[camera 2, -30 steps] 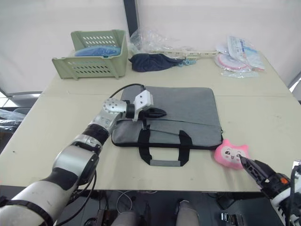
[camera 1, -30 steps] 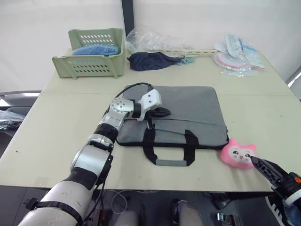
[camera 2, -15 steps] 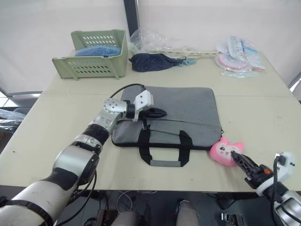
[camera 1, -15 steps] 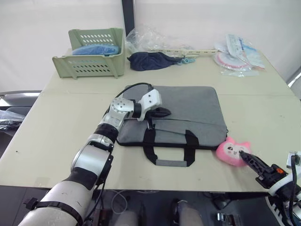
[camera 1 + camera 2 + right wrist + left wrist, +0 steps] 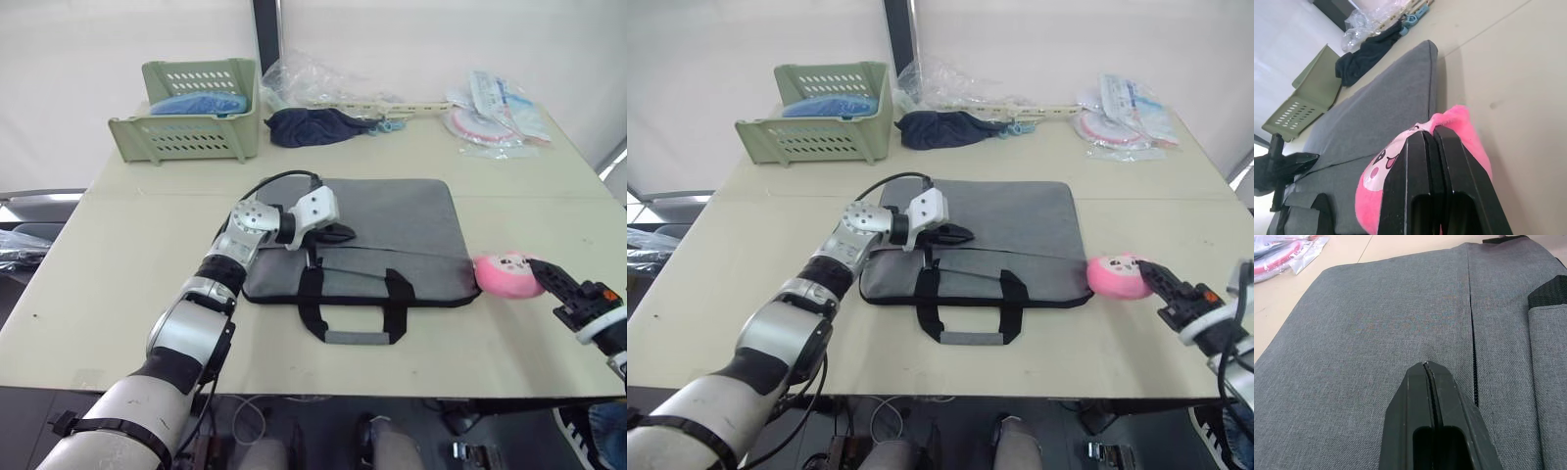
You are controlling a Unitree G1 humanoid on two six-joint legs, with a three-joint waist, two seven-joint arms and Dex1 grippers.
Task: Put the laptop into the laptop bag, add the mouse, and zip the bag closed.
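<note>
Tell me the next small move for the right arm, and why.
Probably open the right gripper to let go of the pink toy: its shut fingers hold the toy beside the bag, and the toy is no part of packing.

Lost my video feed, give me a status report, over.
Left claw shut, resting on the laptop bag. Right claw gripping the pink plush toy, beside the bag's right end. Bag flat, looks zipped.
</note>
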